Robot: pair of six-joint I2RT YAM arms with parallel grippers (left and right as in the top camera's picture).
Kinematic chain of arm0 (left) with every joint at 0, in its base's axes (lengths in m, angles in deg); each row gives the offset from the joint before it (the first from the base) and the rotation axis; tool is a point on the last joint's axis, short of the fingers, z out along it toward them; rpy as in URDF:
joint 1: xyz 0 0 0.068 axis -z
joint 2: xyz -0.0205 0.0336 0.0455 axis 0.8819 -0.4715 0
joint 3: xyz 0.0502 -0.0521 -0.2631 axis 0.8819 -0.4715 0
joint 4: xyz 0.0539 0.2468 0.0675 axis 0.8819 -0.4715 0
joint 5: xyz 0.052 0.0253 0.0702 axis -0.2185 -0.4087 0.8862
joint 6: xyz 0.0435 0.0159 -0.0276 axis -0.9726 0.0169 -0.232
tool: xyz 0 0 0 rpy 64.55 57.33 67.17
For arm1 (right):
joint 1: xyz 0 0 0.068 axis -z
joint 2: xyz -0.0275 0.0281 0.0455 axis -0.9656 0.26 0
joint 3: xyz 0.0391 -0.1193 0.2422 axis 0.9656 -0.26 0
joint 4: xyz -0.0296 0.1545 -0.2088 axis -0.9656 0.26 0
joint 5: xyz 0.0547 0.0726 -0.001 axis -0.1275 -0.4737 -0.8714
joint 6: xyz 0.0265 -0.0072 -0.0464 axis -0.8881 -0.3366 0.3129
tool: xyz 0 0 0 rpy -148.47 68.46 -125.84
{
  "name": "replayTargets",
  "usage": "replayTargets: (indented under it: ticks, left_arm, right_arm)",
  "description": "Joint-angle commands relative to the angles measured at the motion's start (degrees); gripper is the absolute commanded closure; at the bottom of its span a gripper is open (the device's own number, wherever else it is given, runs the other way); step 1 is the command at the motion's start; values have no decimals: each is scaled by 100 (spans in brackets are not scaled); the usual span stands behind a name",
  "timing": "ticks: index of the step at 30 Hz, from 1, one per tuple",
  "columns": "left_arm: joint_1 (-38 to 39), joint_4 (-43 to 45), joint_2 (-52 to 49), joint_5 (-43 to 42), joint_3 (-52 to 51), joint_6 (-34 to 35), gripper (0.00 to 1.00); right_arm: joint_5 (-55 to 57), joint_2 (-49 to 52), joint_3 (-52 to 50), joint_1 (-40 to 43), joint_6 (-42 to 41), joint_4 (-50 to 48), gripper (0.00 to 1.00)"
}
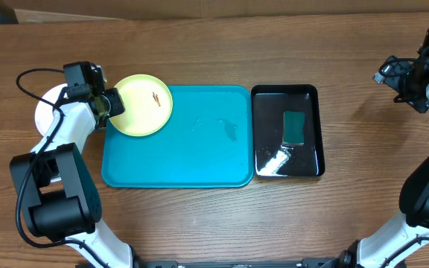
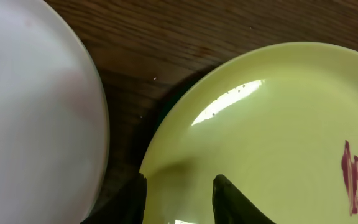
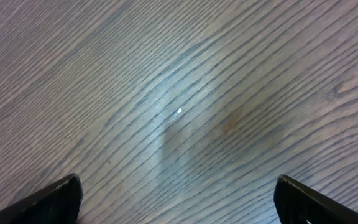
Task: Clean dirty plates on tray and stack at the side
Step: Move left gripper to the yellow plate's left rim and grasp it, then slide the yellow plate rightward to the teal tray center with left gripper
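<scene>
A pale yellow-green plate [image 1: 144, 106] lies over the far left corner of the turquoise tray [image 1: 192, 152] and hangs past its rim. A reddish smear [image 2: 351, 175] marks the plate. My left gripper [image 1: 113, 104] is partly open around this plate's left rim. In the left wrist view one finger [image 2: 132, 200] sits outside the edge and the other on the plate's face [image 2: 232, 202]. A white plate [image 1: 45, 112] rests on the table left of the tray, partly under my left arm. Far right, my right gripper [image 1: 399, 74] hangs open over bare wood [image 3: 178, 112], holding nothing.
A glossy black tray [image 1: 309, 91] stands right of the turquoise one, with a dark green sponge [image 1: 295, 126] and a white patch [image 1: 274, 159] inside. A black cable [image 1: 32, 78] loops by the white plate.
</scene>
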State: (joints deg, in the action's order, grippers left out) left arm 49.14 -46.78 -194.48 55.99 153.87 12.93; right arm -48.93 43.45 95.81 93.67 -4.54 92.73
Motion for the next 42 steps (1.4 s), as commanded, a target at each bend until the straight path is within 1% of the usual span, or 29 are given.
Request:
replayTargets:
  ticks: [1, 5, 9, 16, 18, 19, 20, 22, 24, 26, 32, 37, 40, 42]
  left_arm:
    - [15, 96, -20, 168, -68, -105, 61]
    - [0, 221, -20, 164, -68, -105, 60]
    - [0, 214, -26, 166, -68, -107, 62]
    - [0, 245, -382, 297, -68, -149, 62]
    - [2, 240, -393, 291, -68, -146, 67]
    - [2, 236, -376, 286, -50, -146, 73]
    - [2, 214, -354, 286, -24, -146, 75]
    - [2, 94, -284, 278, 72, -146, 83]
    - [2, -122, -173, 205, 201, -144, 88]
    - [2, -367, -31, 79, 315, -144, 96]
    - [50, -1161, 280, -538, 398, 129, 96]
    - [164, -2227, 293, -1266, 382, 267, 96]
    - [319, -2841, 293, -1386, 376, 358, 96]
    - [450, -3045, 293, -1386, 341, 369, 96]
  right_arm:
    - [-20, -57, 76, -2, -22, -35, 0]
    - [-20, -57, 76, -2, -22, -35, 0]
    - [-20, -57, 76, -2, -22, -35, 0]
    - [-20, -57, 76, -2, -22, -35, 0]
    - [-20, -57, 76, -2, -24, -35, 0]
    - [-20, -57, 76, -2, -22, -35, 0]
    - [-20, -57, 76, -2, -22, -35, 0]
    - [-20, -57, 76, -2, -22, -35, 0]
    - [-20, -57, 76, -2, -24, -35, 0]
    - [-20, -57, 76, -2, -24, -35, 0]
    - [-20, -57, 76, -2, -24, -35, 0]
    - [-20, -57, 76, -2, -22, -35, 0]
    - [-20, -57, 76, -2, -24, -35, 0]
    - [-20, -57, 76, -2, -24, -35, 0]
